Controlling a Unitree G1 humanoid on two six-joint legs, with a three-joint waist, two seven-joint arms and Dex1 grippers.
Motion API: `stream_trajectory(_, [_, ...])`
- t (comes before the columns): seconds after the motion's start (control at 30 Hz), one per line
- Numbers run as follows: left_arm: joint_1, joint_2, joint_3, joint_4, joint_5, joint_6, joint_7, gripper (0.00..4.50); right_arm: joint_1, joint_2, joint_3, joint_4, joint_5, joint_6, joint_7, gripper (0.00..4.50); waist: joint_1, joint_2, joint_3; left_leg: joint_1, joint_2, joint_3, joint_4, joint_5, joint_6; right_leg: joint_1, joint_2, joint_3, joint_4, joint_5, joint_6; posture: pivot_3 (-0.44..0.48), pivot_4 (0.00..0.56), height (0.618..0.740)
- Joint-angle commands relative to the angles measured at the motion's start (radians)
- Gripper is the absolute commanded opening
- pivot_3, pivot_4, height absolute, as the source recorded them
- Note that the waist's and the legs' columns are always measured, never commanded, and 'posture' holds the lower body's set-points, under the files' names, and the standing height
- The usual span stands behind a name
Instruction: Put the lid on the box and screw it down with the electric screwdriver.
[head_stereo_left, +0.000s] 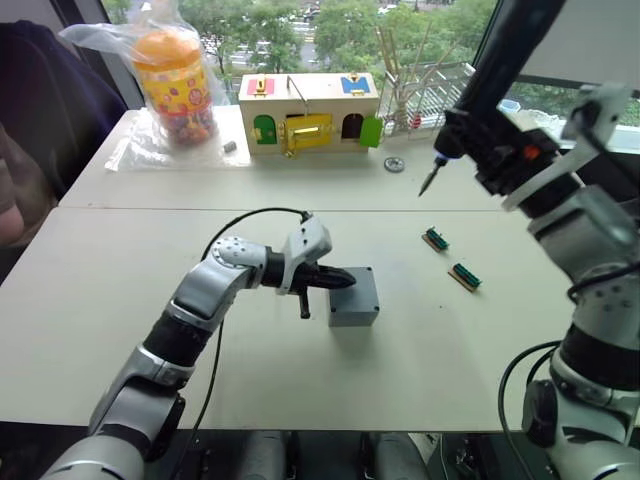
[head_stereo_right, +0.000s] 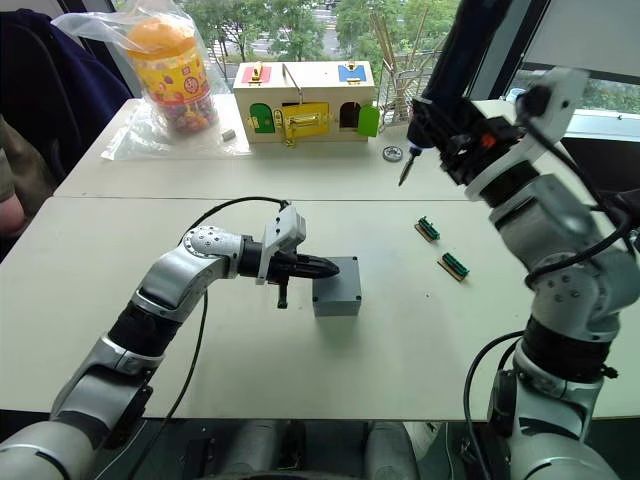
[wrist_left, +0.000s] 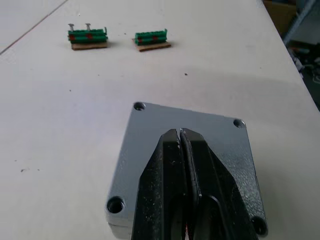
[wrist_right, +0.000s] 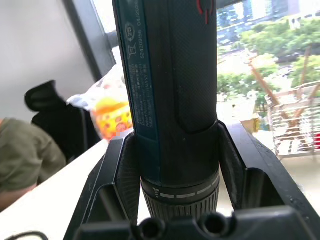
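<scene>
Lid (wrist_left: 185, 150) sits on box (head_stereo_left: 353, 297), near centre of table (head_stereo_left: 120, 300). Left pincer (head_stereo_left: 338, 281), fingers together, tips rest on lid top from the 9 o'clock side. Right pincer (wrist_right: 175, 165) is clamped on electric screwdriver (head_stereo_left: 490, 75), held raised at 2 o'clock from box, bit angled down. Two green connector blocks (head_stereo_left: 450, 258) lie at 3 o'clock of box, apart from it.

Left part of lid (wrist_left: 185, 150) hidden under left gripper's fingers (wrist_left: 170, 195). Box (head_stereo_left: 352, 310) red mark not visible. Electric screwdriver (head_stereo_left: 495, 70) upper end cut by picture top. Person (head_stereo_right: 12, 190) at table's left cut by edge. Small round object (head_stereo_left: 394, 164) near wooden box (head_stereo_left: 310, 112) too small to identify.
</scene>
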Motion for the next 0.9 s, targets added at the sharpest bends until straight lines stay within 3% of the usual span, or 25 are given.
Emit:
stream_trajectory(0.03, [-0.037, 0.018, 0.065, -0.097, -0.087, 0.051, -0.025, 0.0, -0.059, -0.175, -0.081, 0.078, 0.095, 0.163, -0.019, 1.74, 0.003, 0.0, 0.001, -0.001, 0.0, 0.0, 0.001, 0.0, 0.0, 0.0, 0.0, 0.0, 0.0, 0.0, 0.0, 0.0, 0.15, 0.706])
stream_trajectory(0.17, [-0.027, 0.09, 0.027, -0.204, -0.12, 0.082, -0.098, 0.0, 0.114, -0.48, -0.019, 0.225, 0.028, 0.377, 0.132, 1.74, 0.014, 0.0, 0.002, -0.005, -0.001, -0.002, 0.001, -0.001, 0.002, -0.001, -0.001, -0.001, -0.002, 0.0, 0.0, 0.0, 0.15, 0.706])
stream_trajectory(0.3, [0.011, 0.169, -0.033, -0.304, -0.116, 0.075, -0.155, 0.0, 0.247, -0.606, 0.002, 0.39, 0.02, 0.512, 0.279, 1.74, 0.006, 0.001, 0.003, -0.005, -0.002, 0.001, 0.002, -0.002, 0.003, -0.002, -0.002, 0.0, -0.002, 0.0, 0.0, 0.0, 0.15, 0.706])
stream_trajectory(0.53, [0.062, 0.154, -0.055, -0.371, -0.101, 0.059, -0.084, 0.0, 0.166, -0.618, 0.127, 0.638, -0.028, 0.638, 0.345, 1.74, -0.006, 0.008, 0.006, -0.002, 0.0, 0.003, 0.002, -0.001, 0.002, -0.004, -0.001, 0.004, -0.001, 0.0, 0.0, 0.0, 0.15, 0.706])
stream_trajectory(0.9, [0.155, 0.157, -0.041, -0.428, -0.102, 0.096, 0.037, 0.0, 0.037, -0.602, 0.402, 0.857, -0.269, 0.532, 0.514, 1.74, 0.003, 0.007, 0.007, -0.006, -0.002, 0.002, 0.005, -0.001, 0.002, -0.005, -0.001, 0.003, -0.002, 0.0, 0.0, 0.0, 0.15, 0.706])
